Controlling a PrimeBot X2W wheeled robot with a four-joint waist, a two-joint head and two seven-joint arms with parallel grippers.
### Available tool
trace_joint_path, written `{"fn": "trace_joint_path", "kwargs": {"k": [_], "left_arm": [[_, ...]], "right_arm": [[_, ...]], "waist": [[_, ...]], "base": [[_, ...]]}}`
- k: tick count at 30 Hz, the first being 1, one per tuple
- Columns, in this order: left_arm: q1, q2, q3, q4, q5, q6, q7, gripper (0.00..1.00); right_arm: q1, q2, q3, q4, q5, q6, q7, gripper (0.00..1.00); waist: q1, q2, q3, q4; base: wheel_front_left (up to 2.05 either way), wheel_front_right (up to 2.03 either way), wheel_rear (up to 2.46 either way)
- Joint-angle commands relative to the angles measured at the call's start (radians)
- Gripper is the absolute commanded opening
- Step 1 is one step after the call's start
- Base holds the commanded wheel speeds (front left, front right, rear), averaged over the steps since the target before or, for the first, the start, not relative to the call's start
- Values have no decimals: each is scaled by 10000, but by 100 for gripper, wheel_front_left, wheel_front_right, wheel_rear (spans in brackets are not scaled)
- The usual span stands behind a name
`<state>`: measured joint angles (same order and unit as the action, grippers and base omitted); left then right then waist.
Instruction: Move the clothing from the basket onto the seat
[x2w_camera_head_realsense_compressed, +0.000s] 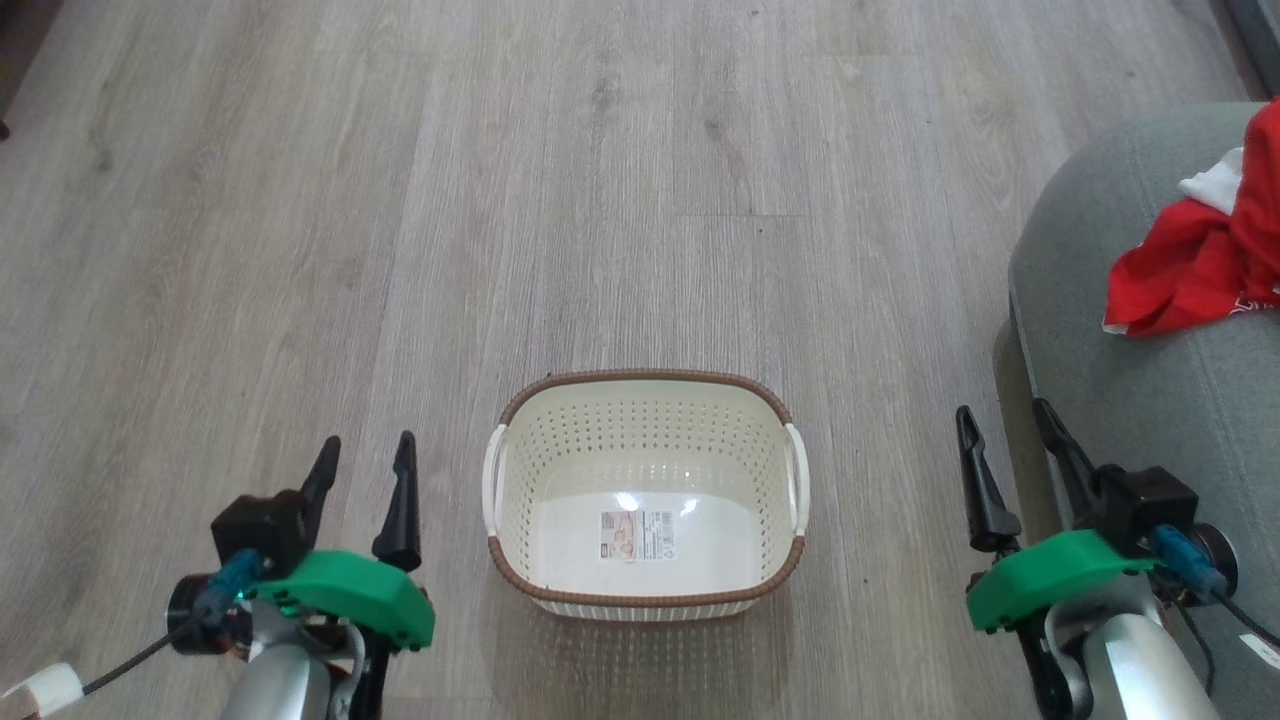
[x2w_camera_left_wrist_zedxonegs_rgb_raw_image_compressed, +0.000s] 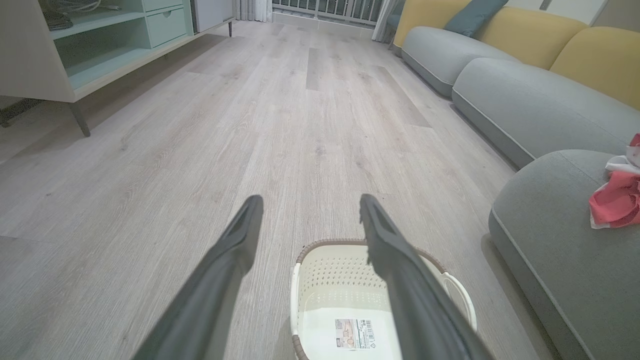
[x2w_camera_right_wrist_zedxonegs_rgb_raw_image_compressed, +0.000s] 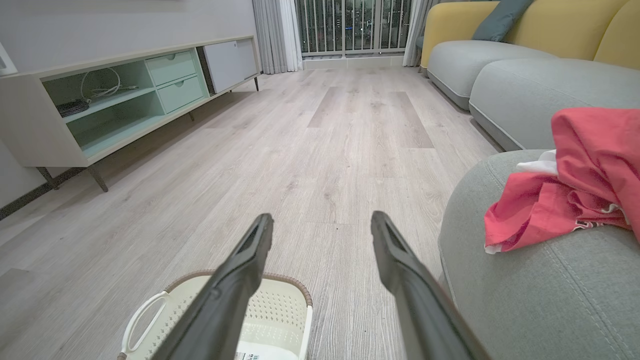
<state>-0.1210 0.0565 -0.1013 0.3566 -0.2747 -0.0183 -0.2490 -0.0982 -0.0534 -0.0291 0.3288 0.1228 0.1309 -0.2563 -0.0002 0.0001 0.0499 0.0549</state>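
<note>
The cream basket (x2w_camera_head_realsense_compressed: 646, 440) with its brown rim stands on the floor between my arms; inside it I see just a label on the bottom. It shows low in the left wrist view as the basket (x2w_camera_left_wrist_zedxonegs_rgb_raw_image_compressed: 330, 280) and in the right wrist view as the basket (x2w_camera_right_wrist_zedxonegs_rgb_raw_image_compressed: 280, 305). The red clothing (x2w_camera_head_realsense_compressed: 1200, 250) with white patches lies bunched on the grey seat (x2w_camera_head_realsense_compressed: 1130, 330) at the right, also the clothing (x2w_camera_right_wrist_zedxonegs_rgb_raw_image_compressed: 565, 195) on the seat (x2w_camera_right_wrist_zedxonegs_rgb_raw_image_compressed: 540, 290). My left gripper (x2w_camera_head_realsense_compressed: 362, 452) is open left of the basket. My right gripper (x2w_camera_head_realsense_compressed: 1003, 417) is open between basket and seat.
Pale wood floor (x2w_camera_head_realsense_compressed: 600, 200) stretches ahead. A long grey sofa with yellow back cushions (x2w_camera_left_wrist_zedxonegs_rgb_raw_image_compressed: 530, 100) runs along the right. A low cabinet with mint shelves and drawers (x2w_camera_right_wrist_zedxonegs_rgb_raw_image_compressed: 110, 100) stands at the left wall. Curtains and a balcony railing (x2w_camera_right_wrist_zedxonegs_rgb_raw_image_compressed: 350, 25) are at the far end.
</note>
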Motion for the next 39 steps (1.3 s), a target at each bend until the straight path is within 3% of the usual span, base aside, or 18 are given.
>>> {"fn": "trace_joint_path", "kwargs": {"k": [1, 7, 8, 39], "left_arm": [[-347, 30, 411, -274, 79, -39, -127, 100], [-317, -30, 430, -293, 331, -298, -127, 100], [1, -61, 103, 6, 301, -313, 0, 0], [78, -69, 543, -37, -2774, -495, 843, 0]], "right_arm": [[-342, 28, 197, -352, -8, -2, -54, 100], [-301, 30, 115, -368, -21, -2, -54, 100], [-1, 4, -77, -5, 2, 0, 0, 0], [25, 12, -233, 16, 3343, 1, 847, 0]], "waist": [[2, -1, 0, -5], [2, -1, -27, -32], [2, -1, -28, -34], [2, -1, -129, -152]], "base": [[0, 0, 0], [0, 0, 0], [0, 0, 0], [0, 0, 0]]}}
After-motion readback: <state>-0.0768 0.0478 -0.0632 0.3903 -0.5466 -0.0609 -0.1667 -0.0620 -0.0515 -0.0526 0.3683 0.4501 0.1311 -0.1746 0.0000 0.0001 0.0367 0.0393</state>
